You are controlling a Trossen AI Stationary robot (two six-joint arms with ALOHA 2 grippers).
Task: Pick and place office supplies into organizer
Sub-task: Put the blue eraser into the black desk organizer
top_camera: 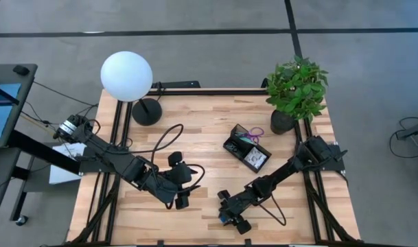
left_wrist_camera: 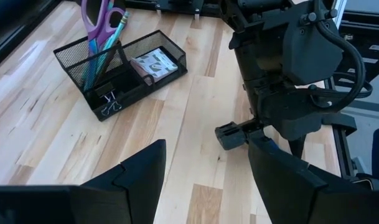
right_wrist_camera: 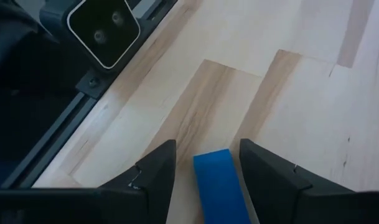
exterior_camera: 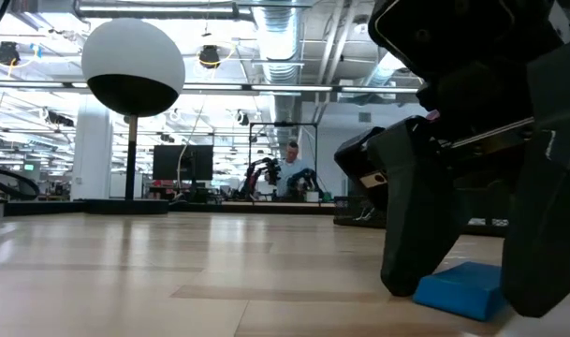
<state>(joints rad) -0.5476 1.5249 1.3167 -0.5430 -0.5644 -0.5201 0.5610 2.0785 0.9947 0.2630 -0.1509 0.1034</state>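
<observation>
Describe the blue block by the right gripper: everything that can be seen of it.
The blue block is a small flat rectangular piece, plain bright blue with a matte look, lying flat on the wooden table near its front edge. It sits between the two dark fingers of the right gripper, which stand open on either side of it. Whether the fingers touch it cannot be told.

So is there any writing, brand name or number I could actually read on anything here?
None can be read.
White patterned packet in the black mesh desk organizer: a printed design, too blurred to read.
Small blue block on the wooden table: plain.
Monitor screens in the room behind: too small to read.
</observation>
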